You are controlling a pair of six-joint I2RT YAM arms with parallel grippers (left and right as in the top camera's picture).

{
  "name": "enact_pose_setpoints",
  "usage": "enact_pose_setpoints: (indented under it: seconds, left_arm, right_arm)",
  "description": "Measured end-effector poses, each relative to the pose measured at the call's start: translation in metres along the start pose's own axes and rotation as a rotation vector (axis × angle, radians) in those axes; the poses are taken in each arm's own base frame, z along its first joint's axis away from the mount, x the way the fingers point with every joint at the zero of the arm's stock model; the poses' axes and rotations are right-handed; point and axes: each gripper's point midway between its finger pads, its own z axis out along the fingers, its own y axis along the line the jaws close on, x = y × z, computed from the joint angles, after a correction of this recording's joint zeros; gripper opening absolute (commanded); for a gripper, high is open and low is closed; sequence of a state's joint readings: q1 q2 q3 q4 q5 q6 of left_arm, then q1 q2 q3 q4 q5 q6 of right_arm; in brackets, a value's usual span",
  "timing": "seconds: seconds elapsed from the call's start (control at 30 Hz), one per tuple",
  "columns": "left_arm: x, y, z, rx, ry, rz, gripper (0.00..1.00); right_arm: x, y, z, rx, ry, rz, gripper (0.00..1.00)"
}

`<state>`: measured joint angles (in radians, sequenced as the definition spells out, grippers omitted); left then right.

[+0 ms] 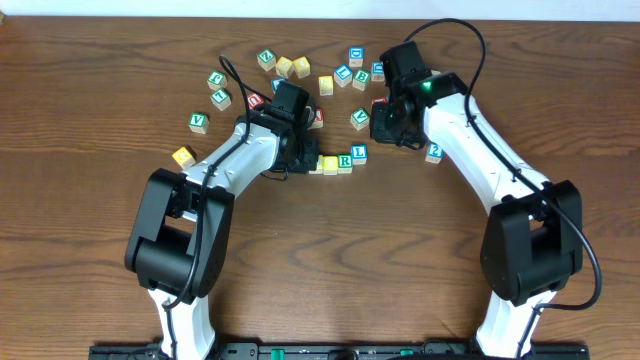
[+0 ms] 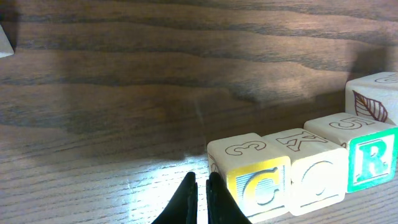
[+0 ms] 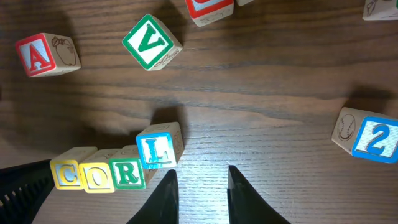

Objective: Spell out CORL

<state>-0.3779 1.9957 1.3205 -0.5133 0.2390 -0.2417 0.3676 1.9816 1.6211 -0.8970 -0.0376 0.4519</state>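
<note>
The four task blocks lie in a row on the desk [image 1: 330, 275], near its middle and between the two arms, reading from the left arm's side toward the right arm's. C block [image 3: 67, 175], O block [image 3: 98, 177] and R block [image 3: 127, 172] sit side by side, touching, with their coloured letters facing the robot. L block [image 3: 153, 149] closes the row against R block, but it sits a little off the line toward the far side of the desk and is turned slightly, so the word bends at its end. In the left wrist view C block carries a 3 on top and O block a K. The left gripper [image 2: 200, 198] has its fingers pressed almost together, with only a thin slit between them and nothing held. Its tips are low over the wood just beside the outer face of C block, and whether they touch it cannot be told. The right gripper [image 3: 202, 190] is only partly open and empty, over bare wood near L block and apart from it. V block [image 3: 149, 40] and A block [image 3: 37, 55] lie beyond the row, 2 block [image 3: 372, 138] lies off to the right arm's side, and a scatter of other blocks [image 1: 343, 75] covers the far part of the desk
</note>
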Motion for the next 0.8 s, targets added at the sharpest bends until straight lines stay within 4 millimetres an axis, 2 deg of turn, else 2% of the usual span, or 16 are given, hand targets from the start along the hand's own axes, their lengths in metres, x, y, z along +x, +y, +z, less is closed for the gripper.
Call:
enact_pose_setpoints:
  seconds: [0.13,0.37,0.6,0.8]
  left_arm:
    - [0.0,0.0,0.0,0.0,-0.001,-0.009,0.08]
    - [0.0,0.0,0.0,0.0,-0.001,-0.017,0.07]
    - [0.0,0.0,0.0,0.0,-0.001,-0.017,0.08]
    - [0.0,0.0,0.0,0.0,-0.001,-0.017,0.07]
  right_arm:
    - [-0.005,0.01,0.0,-0.021,-0.032,-0.015,0.2]
    - [-0.017,0.027,0.007,-0.065,-0.088,-0.036,0.12]
    - [-0.008,0.03,0.045,-0.049,-0.042,-0.044,0.01]
    - [-0.004,0.031,0.065,-0.044,-0.023,-0.046,0.01]
